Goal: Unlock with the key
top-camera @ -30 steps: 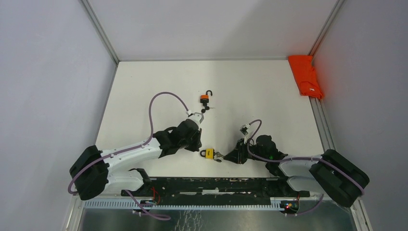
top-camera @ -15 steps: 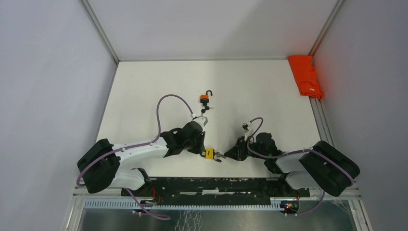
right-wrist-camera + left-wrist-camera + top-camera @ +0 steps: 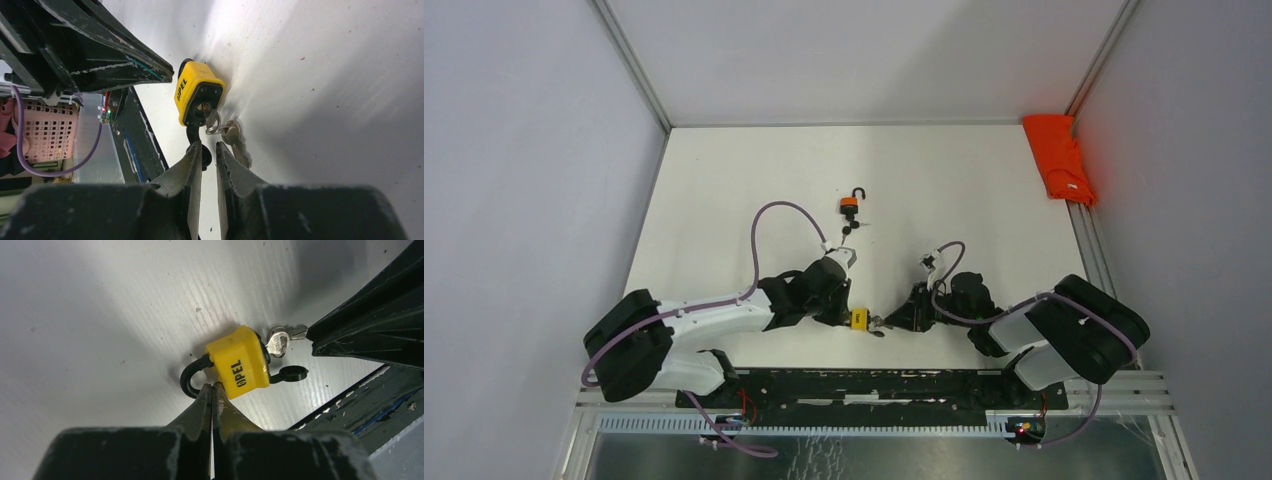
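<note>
A yellow padlock (image 3: 859,319) with a black shackle (image 3: 192,380) lies flat near the table's front edge. A key with a silver head (image 3: 204,156) sits in its keyhole, and a spare silver key (image 3: 235,142) hangs from the same ring. My left gripper (image 3: 851,309) is shut with nothing in it. In the left wrist view its tips (image 3: 212,388) press where the shackle meets the padlock body (image 3: 240,369). My right gripper (image 3: 207,147) stands slightly open on the keyhole side. The black keyhole cap lies against one fingertip, with a gap to the other.
An orange padlock (image 3: 850,206) with its shackle open and its keys (image 3: 854,227) lies farther back. An orange cloth (image 3: 1059,157) sits at the back right corner. A black rail (image 3: 864,385) runs along the front edge, close in front of the yellow padlock.
My left arm swung toward the front and brought its shut tips against the yellow padlock. My right arm crept left toward the keys. The padlock barely shifted.
</note>
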You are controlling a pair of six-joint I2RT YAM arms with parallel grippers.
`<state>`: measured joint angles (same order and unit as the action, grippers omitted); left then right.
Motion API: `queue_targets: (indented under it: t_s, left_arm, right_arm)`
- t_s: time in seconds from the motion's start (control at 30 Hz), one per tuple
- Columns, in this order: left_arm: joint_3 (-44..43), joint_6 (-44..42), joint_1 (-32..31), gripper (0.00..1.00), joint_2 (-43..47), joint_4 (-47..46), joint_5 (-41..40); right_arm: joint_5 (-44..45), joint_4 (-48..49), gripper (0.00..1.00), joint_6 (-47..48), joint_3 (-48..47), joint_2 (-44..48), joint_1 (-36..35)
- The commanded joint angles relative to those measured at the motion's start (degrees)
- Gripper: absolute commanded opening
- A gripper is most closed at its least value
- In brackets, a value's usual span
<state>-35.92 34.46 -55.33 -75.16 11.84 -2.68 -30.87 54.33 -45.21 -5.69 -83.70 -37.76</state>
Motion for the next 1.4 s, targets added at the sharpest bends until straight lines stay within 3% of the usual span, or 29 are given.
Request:
queue_targets:
  t_s: [0.0, 1.03, 1.37]
  left_arm:
    - [1.3, 2.95, -0.47, 0.02, 0.72, -1.61, 0.24]
    - [0.73, 2.28, -0.83, 0.02, -4.35, -6.12, 0.72]
    - [0.72, 2.11, -0.81, 0.02, -4.36, -5.95, 0.48]
  right_arm:
    - [-1.3, 6.19, 0.21, -1.15, -1.89, -1.43, 0.14]
    - [0.3, 6.85, 0.21, -0.38, -5.32, -9.04, 0.41]
    - [-3.3, 7.62, 0.08, -1.05, -6.54, -10.09, 0.4]
